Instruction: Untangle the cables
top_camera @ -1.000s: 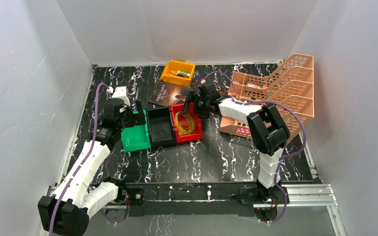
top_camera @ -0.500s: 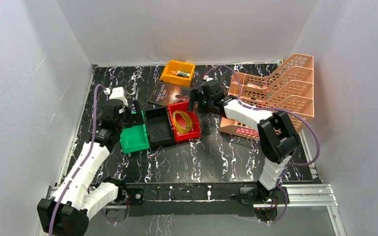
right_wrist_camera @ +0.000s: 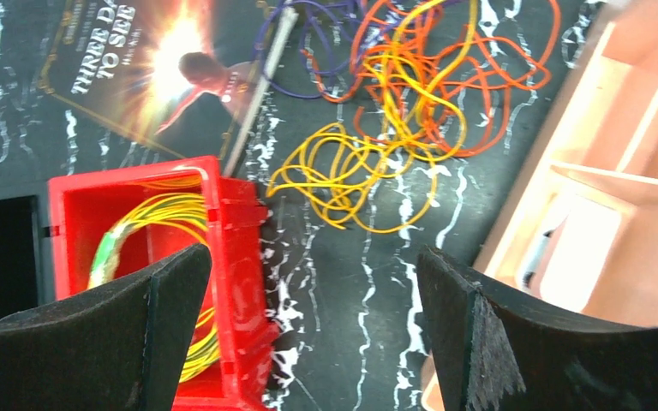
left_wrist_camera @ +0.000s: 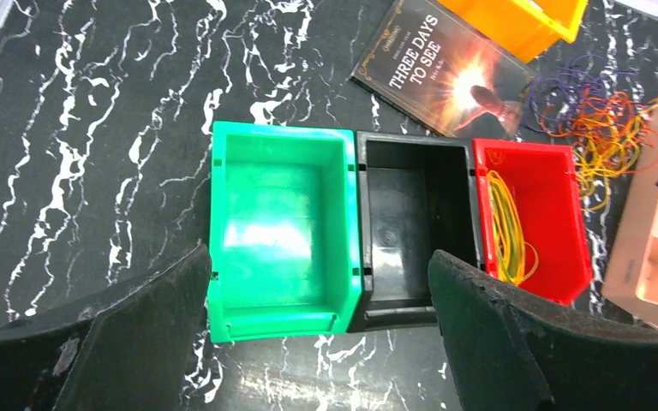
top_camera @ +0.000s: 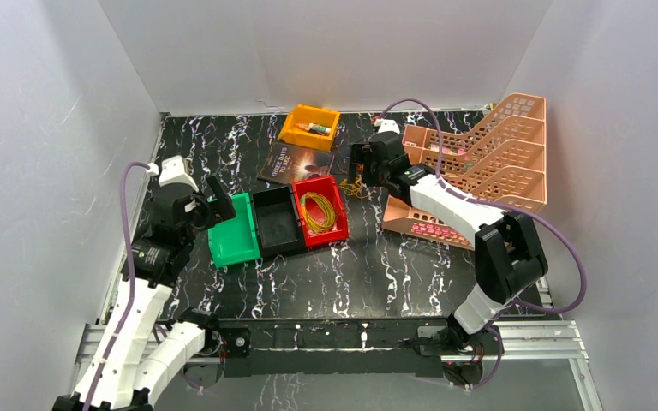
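Observation:
The cables (right_wrist_camera: pixel 411 94) lie as a tangle of orange, yellow and purple loops on the table, between the book and the peach organiser; the same tangle (top_camera: pixel 355 187) shows in the top view. A separate bunch of yellow loops (left_wrist_camera: pixel 505 227) rests inside the red bin (top_camera: pixel 336 221). My right gripper (right_wrist_camera: pixel 313 257) hovers open just on the near side of the tangle, beside the red bin's corner, holding nothing. My left gripper (left_wrist_camera: pixel 319 257) is open above the far left corner of the green bin (left_wrist_camera: pixel 283 231), also with nothing in it.
Green, black (left_wrist_camera: pixel 415 227) and red bins stand in a row. A book (top_camera: pixel 294 161) and an orange bin (top_camera: pixel 308 127) lie behind them. A peach tiered organiser (top_camera: pixel 480 163) fills the right side, close to my right arm. White walls enclose the table.
My right gripper has drawn back and to the right from over the red bin towards the tangle, leaving the yellow loops in the bin. My left arm has risen and pulled back left.

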Controlling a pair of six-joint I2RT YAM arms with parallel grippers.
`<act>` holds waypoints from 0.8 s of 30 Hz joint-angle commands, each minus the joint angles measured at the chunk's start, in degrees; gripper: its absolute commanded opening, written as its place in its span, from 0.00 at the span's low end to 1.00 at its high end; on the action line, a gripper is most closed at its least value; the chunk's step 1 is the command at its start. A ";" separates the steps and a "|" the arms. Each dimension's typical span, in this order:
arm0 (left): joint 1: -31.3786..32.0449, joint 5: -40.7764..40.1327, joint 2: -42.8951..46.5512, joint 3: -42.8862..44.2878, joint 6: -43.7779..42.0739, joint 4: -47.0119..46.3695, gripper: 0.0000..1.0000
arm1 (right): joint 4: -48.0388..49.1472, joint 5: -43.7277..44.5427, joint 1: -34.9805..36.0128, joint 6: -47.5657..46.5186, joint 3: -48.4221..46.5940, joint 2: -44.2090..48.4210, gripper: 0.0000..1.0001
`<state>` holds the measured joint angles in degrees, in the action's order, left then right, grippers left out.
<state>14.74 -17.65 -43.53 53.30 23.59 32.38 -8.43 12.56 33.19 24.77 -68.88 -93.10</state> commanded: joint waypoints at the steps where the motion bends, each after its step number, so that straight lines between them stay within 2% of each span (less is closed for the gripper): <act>1: 0.11 4.96 2.60 1.45 3.99 4.74 0.98 | 0.43 3.11 -1.51 -1.91 0.20 2.12 0.98; 7: 0.14 10.76 3.59 -1.97 8.87 4.12 0.98 | 0.70 2.81 -4.36 -2.22 -0.11 0.92 0.98; 10: 0.81 11.36 3.17 -3.89 9.99 1.87 0.98 | 1.10 1.66 -5.72 -2.14 -0.24 0.16 0.98; 13: 3.38 8.68 1.81 -4.93 10.39 -0.40 0.98 | 1.47 0.09 -6.72 -2.10 -0.86 -1.01 0.98; 16: 9.25 2.80 -1.29 -4.67 11.69 -2.84 0.98 | 1.48 -1.22 -7.38 -2.08 -1.86 -2.36 0.98; 20: 20.79 -7.92 -5.67 -3.05 13.41 -3.96 0.98 | 1.74 -2.63 -7.75 -1.93 -2.63 -3.09 0.98; 24: 29.16 -13.86 -4.86 -2.58 15.75 -2.56 0.98 | 2.37 -4.26 -7.82 -2.92 -2.51 -2.98 0.98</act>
<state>37.82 -21.87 -50.19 48.51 36.36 29.82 -8.91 10.48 25.56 23.53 -68.82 -96.86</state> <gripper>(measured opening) 0.983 0.983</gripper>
